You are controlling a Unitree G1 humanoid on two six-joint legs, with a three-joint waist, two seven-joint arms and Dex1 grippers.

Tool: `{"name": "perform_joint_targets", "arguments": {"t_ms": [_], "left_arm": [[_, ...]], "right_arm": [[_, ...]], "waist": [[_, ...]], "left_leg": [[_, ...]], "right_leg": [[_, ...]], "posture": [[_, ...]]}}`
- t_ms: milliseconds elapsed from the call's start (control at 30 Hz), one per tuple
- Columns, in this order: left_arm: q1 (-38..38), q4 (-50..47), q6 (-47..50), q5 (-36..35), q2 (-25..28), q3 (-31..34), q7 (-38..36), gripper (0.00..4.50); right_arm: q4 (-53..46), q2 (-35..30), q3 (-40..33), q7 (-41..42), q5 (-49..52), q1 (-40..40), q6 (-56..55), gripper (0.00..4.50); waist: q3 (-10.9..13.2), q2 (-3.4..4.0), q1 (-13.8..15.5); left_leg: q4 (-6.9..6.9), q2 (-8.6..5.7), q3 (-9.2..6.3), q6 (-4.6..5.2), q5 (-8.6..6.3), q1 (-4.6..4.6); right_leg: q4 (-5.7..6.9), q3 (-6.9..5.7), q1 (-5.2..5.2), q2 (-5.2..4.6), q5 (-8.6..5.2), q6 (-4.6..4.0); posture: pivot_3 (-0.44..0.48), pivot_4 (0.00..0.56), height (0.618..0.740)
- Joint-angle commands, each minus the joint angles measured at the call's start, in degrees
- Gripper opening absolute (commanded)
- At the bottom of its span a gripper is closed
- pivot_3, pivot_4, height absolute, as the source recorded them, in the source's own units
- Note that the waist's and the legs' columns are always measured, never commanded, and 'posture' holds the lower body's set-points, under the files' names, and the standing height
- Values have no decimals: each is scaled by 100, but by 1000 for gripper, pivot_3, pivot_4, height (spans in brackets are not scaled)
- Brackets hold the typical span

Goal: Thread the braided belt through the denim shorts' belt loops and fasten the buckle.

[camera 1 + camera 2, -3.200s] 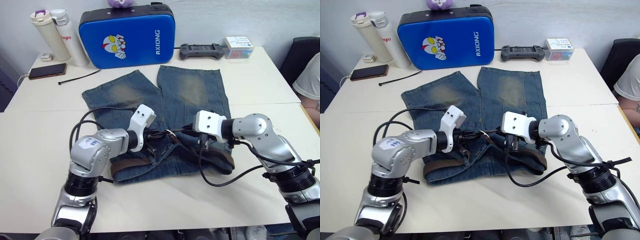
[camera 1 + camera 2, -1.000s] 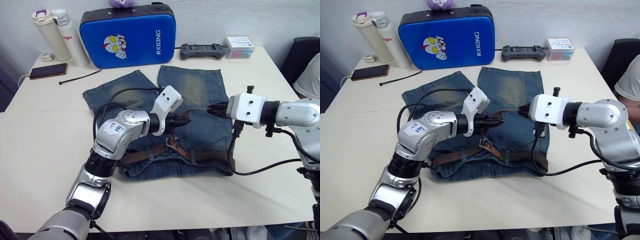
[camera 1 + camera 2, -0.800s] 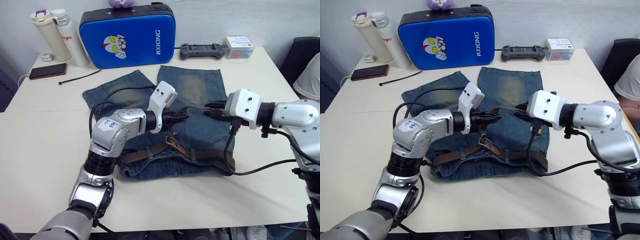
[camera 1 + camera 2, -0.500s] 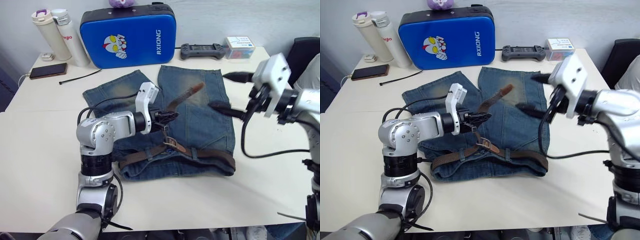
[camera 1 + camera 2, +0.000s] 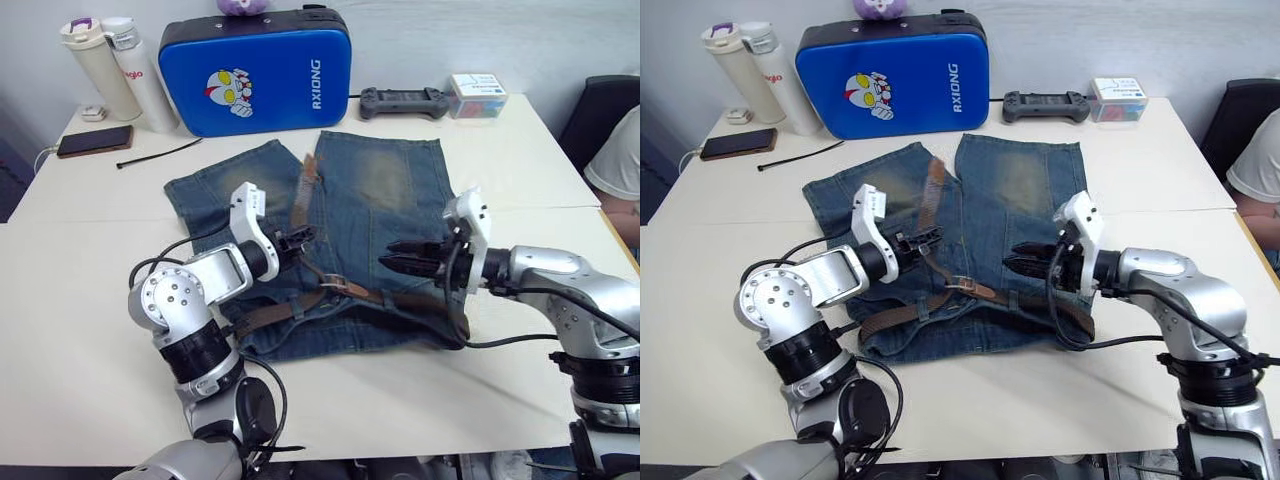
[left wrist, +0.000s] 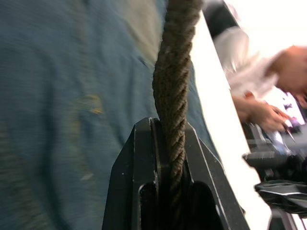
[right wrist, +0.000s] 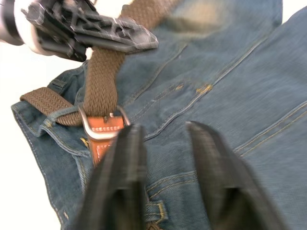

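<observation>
The denim shorts (image 5: pixel 385 195) lie flat on the table, waistband towards me. The braided belt (image 5: pixel 400 299) runs along the waistband under a belt loop (image 7: pixel 61 114). Its silver buckle (image 5: pixel 335 287) sits near the middle of the waistband. From the buckle the belt's free end rises through my left gripper (image 5: pixel 298 238), which is shut on it, and its lighter tip lies on the left leg. My right gripper (image 5: pixel 392 257) hovers open just right of the buckle, over the top of the right leg, holding nothing.
At the back stand a blue padded case (image 5: pixel 255 70), two bottles (image 5: pixel 120 75), a phone (image 5: pixel 95 141), a black cable tie (image 5: pixel 160 153), a game controller (image 5: pixel 405 101) and a small box (image 5: pixel 477 93). A person's arm (image 5: pixel 615 165) is at the right edge.
My left gripper has drawn back to the left with the belt end, which now lies over the left leg. My right gripper has come down from high on the right to beside the buckle.
</observation>
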Motion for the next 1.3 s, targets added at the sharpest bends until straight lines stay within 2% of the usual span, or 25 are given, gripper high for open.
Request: {"name": "perform_joint_targets", "arguments": {"t_ms": [33, 267, 500, 700, 833, 1067, 1300], "left_arm": [[145, -337, -19, -219, -566, 220, 248, 0], [263, -342, -19, -579, -777, -12, 507, 0], [413, -331, -19, -969, -768, -76, 739, 0], [801, -321, -19, -1254, -482, -69, 896, 0], [905, -292, -19, -1288, -525, -59, 958, 0], [861, -240, -19, -1318, -508, -19, 958, 0], [1066, -147, -19, -1210, -84, 3, 720, 0]], "right_arm": [[-12, 227, 271, -83, 6, 70, -1, 38], [72, 638, 917, -76, -157, 44, -105, 38], [293, 360, 1773, 234, -894, 62, -436, 38], [427, 493, 1754, 346, -1055, -78, -872, 38], [594, 717, 1679, 332, -1089, -225, -978, 38], [513, 718, 1861, 560, -1100, -189, -841, 38], [657, 851, 1777, 502, -1145, -257, -894, 38]], "waist": [[0, 0, -1], [0, -1, -6], [-2, -4, -24], [-4, -8, -16], [-4, -11, -15], [-5, -11, -9], [-5, -11, -20]], "left_leg": [[0, 0, 0, 0, 0, -1], [0, 0, -1, -2, -1, 0], [0, 2, -1, -7, -4, 2], [2, 3, -1, -10, -6, 5], [3, 3, -1, -10, -6, 4], [4, 3, -1, -10, -7, 4], [2, 4, -2, -12, -8, 5]], "right_leg": [[0, 0, 0, 0, 0, 0], [-2, -2, -1, 1, 0, 0], [-3, -1, -2, 5, 0, 0], [-10, 0, -1, 6, 0, 0], [-12, 0, -1, 6, 0, -1], [-13, -1, 0, 5, 0, -1], [-13, -1, -1, 7, -1, -1]], "posture": [[0, 150, 740], [0, 150, 740], [0, 150, 740], [0, 150, 740], [0, 150, 740], [0, 150, 740], [0, 150, 740]]}}
